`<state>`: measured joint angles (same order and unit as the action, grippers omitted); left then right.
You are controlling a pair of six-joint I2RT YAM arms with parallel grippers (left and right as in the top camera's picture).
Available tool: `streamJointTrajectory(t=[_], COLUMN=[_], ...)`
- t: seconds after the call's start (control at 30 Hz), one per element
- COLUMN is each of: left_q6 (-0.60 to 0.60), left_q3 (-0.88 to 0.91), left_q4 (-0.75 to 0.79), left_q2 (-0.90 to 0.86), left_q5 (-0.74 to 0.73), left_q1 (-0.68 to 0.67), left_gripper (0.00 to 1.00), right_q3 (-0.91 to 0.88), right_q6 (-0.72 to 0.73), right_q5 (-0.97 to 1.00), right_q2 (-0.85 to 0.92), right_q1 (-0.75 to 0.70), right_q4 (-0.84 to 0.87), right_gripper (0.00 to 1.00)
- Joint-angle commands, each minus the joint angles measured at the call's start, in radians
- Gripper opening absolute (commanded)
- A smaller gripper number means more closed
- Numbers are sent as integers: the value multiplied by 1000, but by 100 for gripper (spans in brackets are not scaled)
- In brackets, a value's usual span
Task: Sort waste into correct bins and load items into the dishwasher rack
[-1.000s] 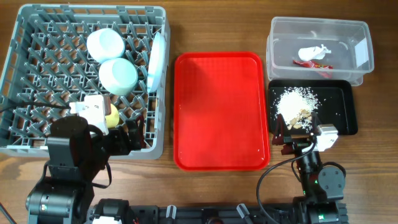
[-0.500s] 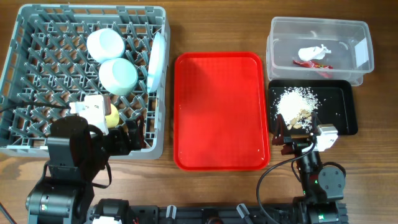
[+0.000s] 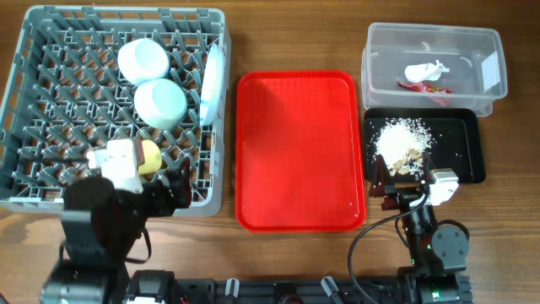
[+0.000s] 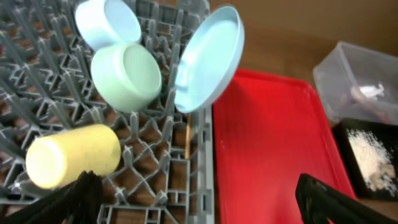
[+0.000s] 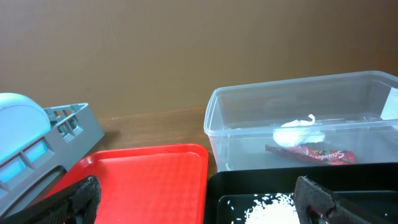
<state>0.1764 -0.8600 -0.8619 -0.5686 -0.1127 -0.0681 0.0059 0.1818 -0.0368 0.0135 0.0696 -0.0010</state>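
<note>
The grey dishwasher rack (image 3: 126, 10) holds two pale bowls (image 3: 144, 61) (image 3: 160, 103), a plate (image 3: 213, 83) standing on edge and a yellow cup (image 3: 150, 157) lying on its side. My left gripper (image 3: 173, 187) hovers open over the rack's front right corner, with nothing between its fingers. The left wrist view shows the cup (image 4: 73, 155) and a thin chopstick (image 4: 187, 140) under the plate (image 4: 208, 59). The clear tub (image 3: 494, 51) holds tissue (image 3: 426, 71) and a wrapper (image 3: 426, 88). Crumbs (image 3: 403, 139) lie in the black tray (image 3: 464, 152). My right gripper (image 3: 403, 173) is open at that tray's near edge.
A large red serving tray (image 3: 297, 148) lies between the rack and the bins, with nothing on it. Bare wooden table (image 3: 295, 34) shows beyond it. In the right wrist view the tub (image 5: 249, 124) stands just behind the black tray (image 5: 249, 186).
My left arm has shifted only slightly, uncovering more of the yellow cup. The right arm has not moved.
</note>
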Motion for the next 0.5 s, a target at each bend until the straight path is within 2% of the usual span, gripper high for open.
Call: streamJointTrajectory(t=[0.0, 0.17, 0.37, 0.47], left_q6=[-19, -13, -27, -127], left_q3=[206, 565, 858, 854], left_q4=[142, 510, 980, 978], left_q2=[150, 414, 561, 566], left_q5=[13, -2, -2, -7], left_q1=[9, 32, 42, 42], left_gripper=[100, 100, 100, 100], right_q3=[0, 0, 0, 0], right_q6=[4, 4, 4, 4], right_q5=[-15, -15, -15, -15], right_q2=[-9, -9, -9, -9], right_q1=[5, 5, 5, 5], right_q4=[3, 3, 3, 3], right_gripper=[100, 100, 100, 100])
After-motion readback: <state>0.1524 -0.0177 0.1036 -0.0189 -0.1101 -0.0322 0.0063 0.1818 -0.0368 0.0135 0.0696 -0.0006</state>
